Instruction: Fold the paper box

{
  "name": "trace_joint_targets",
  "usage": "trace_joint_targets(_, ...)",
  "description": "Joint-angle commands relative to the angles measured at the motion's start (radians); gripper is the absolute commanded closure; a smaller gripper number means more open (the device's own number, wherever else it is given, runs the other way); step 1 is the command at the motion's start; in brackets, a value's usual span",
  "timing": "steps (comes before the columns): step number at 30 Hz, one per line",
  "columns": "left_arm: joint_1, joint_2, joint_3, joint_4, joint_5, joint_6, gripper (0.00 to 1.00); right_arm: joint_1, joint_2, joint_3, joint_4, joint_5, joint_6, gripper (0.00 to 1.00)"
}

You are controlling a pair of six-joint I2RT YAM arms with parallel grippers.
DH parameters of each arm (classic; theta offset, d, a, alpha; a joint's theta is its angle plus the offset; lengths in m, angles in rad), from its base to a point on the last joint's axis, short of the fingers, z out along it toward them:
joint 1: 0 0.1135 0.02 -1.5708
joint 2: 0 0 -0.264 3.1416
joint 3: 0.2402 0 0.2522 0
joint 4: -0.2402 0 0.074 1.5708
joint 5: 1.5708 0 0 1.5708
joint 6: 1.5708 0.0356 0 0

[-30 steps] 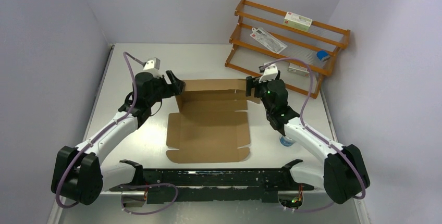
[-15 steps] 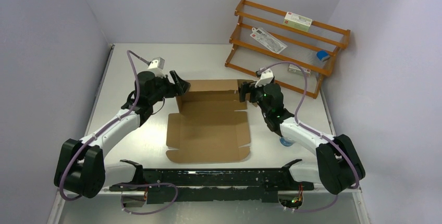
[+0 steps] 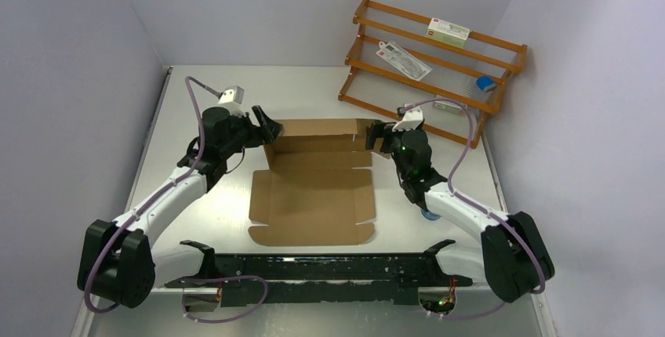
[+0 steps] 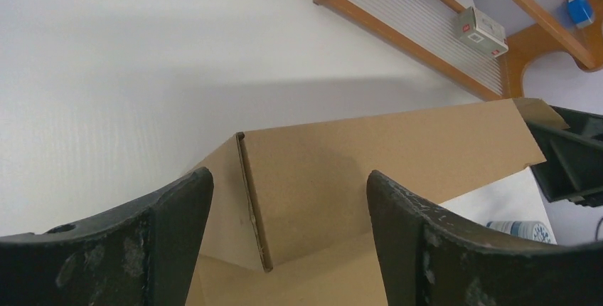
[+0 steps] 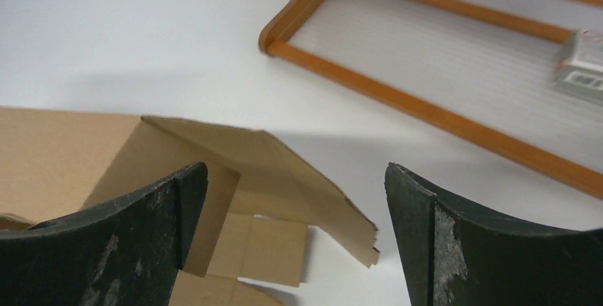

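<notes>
Brown paper box [image 3: 314,196] lies between open left claw [image 3: 268,128] and right claw [image 3: 374,135].

Pale lilac walls [image 3: 274,8], white table [image 3: 314,90], orange wooden rack [image 3: 392,9], seemingly even light

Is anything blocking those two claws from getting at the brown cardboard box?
Nothing visible does. The left gripper and right gripper, both open, sit right at the far corners of the paper box; the wooden rack stands behind, clear of them.
</notes>
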Motion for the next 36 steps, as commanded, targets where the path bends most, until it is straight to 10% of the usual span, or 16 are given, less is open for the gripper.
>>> trace_joint_targets(1,0.002,-0.044,0.062,-0.067,-0.074,0.018,0.16,-0.003,-0.092,0.004,-0.067,0.129,0.009,0.0)
trace_joint_targets(11,0.002,-0.036,0.034,-0.047,-0.087,-0.004,0.16,-0.003,-0.267,-0.065,-0.279,0.048,0.177,0.05)
trace_joint_targets(17,0.002,0.006,0.041,-0.018,-0.022,-0.012,0.17,-0.002,-0.299,-0.224,-0.133,-0.034,0.32,0.15)
trace_joint_targets(36,-0.006,0.05,0.038,-0.001,0.025,-0.005,0.16,0.023,0.268,-0.233,0.398,0.005,0.521,0.37)
